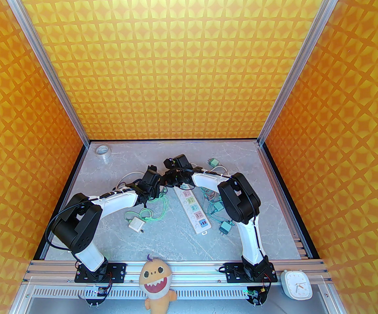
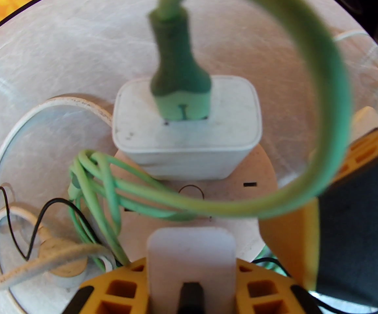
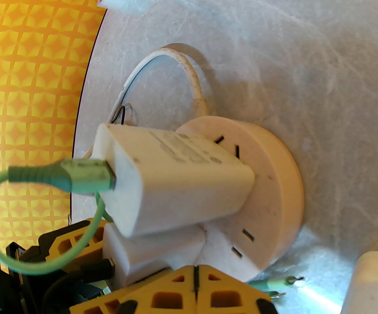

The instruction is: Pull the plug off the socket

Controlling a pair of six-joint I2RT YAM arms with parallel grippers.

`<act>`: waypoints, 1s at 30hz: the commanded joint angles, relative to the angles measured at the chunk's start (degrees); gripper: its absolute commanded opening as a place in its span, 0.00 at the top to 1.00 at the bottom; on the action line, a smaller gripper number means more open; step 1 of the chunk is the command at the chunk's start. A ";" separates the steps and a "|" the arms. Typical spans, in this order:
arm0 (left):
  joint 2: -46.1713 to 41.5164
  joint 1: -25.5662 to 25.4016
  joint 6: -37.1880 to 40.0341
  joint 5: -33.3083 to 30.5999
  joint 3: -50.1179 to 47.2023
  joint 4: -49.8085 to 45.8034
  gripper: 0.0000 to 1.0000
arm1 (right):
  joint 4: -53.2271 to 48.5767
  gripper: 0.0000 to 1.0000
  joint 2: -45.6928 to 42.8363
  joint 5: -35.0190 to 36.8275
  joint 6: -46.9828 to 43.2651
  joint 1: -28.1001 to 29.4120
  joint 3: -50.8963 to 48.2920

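We judge the plug light, rigid and probably snug in the socket, best pinched on its flat sides; right claw is clenched, left claw we cannot tell.

- One long white power strip with pastel outlets.
- One round white socket.
- Three white cube chargers, one loose and two plugged into the round socket.
- Three teal plugs.
- One roll of clear tape.
- One orange plush toy.
- One white clock.
- Two robot arms.
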 commanded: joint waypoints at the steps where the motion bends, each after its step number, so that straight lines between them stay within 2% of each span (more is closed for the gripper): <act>1: 1.60 -0.04 3.14 6.79 1.32 2.37 0.75 | -2.28 1.00 0.79 2.23 -0.42 -0.01 0.24; 9: 3.71 0.05 5.65 8.10 4.37 -0.66 0.75 | 1.23 1.00 -1.21 5.02 1.99 -2.56 -3.17; 12: 3.92 0.10 5.17 8.46 4.23 -0.73 0.74 | 4.07 1.00 -0.94 3.37 3.26 -3.78 -4.08; 18: 4.72 0.06 4.07 9.53 4.89 -0.80 0.74 | 2.26 1.00 2.58 2.35 3.45 -3.79 -2.24; 22: 4.92 0.05 3.01 9.51 5.81 -1.99 0.74 | -2.22 1.00 3.40 6.17 1.54 -3.70 -1.22; 30: 4.14 0.05 -0.45 10.54 6.33 -2.40 0.74 | -6.42 1.00 5.61 9.10 -0.79 -2.65 0.99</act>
